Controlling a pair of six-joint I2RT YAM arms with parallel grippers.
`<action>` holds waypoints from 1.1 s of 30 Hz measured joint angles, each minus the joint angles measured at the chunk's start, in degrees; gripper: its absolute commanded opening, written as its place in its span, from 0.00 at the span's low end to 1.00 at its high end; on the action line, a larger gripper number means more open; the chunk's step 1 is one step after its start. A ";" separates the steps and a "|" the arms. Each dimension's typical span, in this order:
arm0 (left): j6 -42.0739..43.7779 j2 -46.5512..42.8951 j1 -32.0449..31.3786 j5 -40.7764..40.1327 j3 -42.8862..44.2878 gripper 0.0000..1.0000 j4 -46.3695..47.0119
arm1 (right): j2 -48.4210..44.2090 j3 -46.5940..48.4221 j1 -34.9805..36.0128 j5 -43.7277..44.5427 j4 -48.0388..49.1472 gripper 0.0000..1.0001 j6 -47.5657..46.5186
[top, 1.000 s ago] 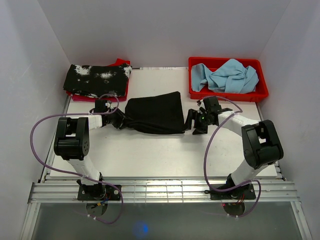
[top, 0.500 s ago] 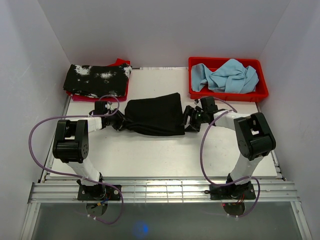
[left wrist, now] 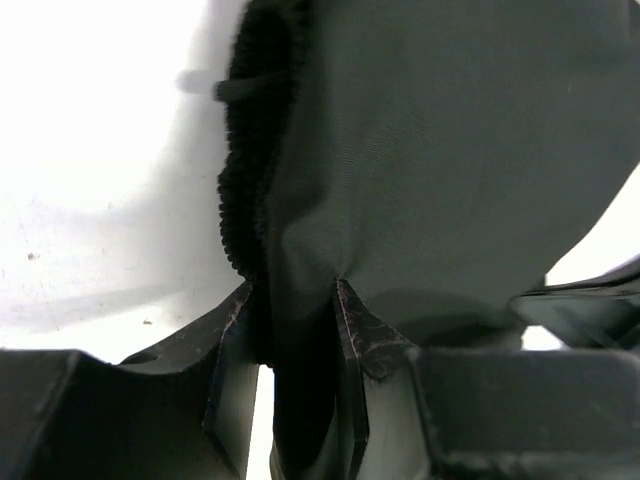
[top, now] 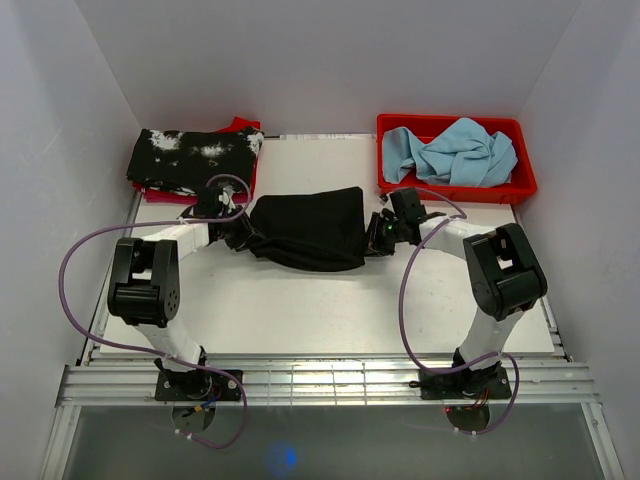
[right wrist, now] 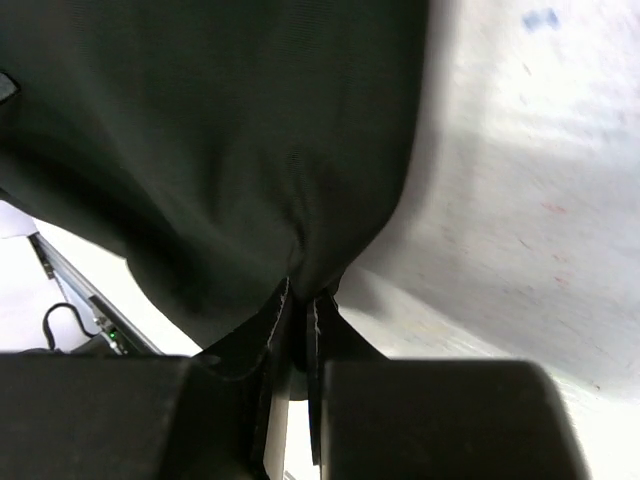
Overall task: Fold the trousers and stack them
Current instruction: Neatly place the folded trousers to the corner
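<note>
The plain black trousers [top: 308, 228] lie folded into a compact bundle at mid-table. My left gripper [top: 243, 232] is shut on their left edge, and a thick bunch of dark cloth [left wrist: 400, 150] fills the space between its fingers [left wrist: 232, 330]. My right gripper [top: 374, 238] is shut on the right edge, its jaws nearly touching over a thin pinch of the cloth [right wrist: 220, 150]. The fabric rises slightly off the table surface [right wrist: 520, 200] in the right wrist view.
A black garment with white splotches [top: 195, 160] lies on red cloth [top: 240, 127] at the back left. A red bin [top: 455, 186] with light blue cloth [top: 455, 152] stands at the back right. White walls close in on both sides.
My right gripper moved left onto the trousers' right edge and shut on it. The left gripper stayed nearly in place, still gripping the left edge.
</note>
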 measured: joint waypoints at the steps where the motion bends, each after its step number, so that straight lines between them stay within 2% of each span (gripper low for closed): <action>1: 1.70 -0.15 -0.61 -1.07 0.74 0.00 -0.79 | -0.02 0.76 0.17 0.46 -0.59 0.08 -0.48; 10: 17.53 -4.87 -6.93 -11.21 6.05 0.00 -5.09 | -2.80 10.01 2.36 6.40 -5.09 0.08 -6.27; 23: 29.77 -7.10 -7.19 -18.27 17.49 0.00 -3.74 | -3.21 24.37 4.44 11.34 -5.62 0.08 -12.76; 29: 32.89 -6.36 -5.14 -20.55 25.55 0.00 -0.46 | 3.02 38.12 5.55 12.04 -3.21 0.08 -15.17; 33: 32.96 -3.13 0.76 -20.11 32.52 0.00 1.86 | 11.67 49.40 6.88 11.56 -0.22 0.08 -15.13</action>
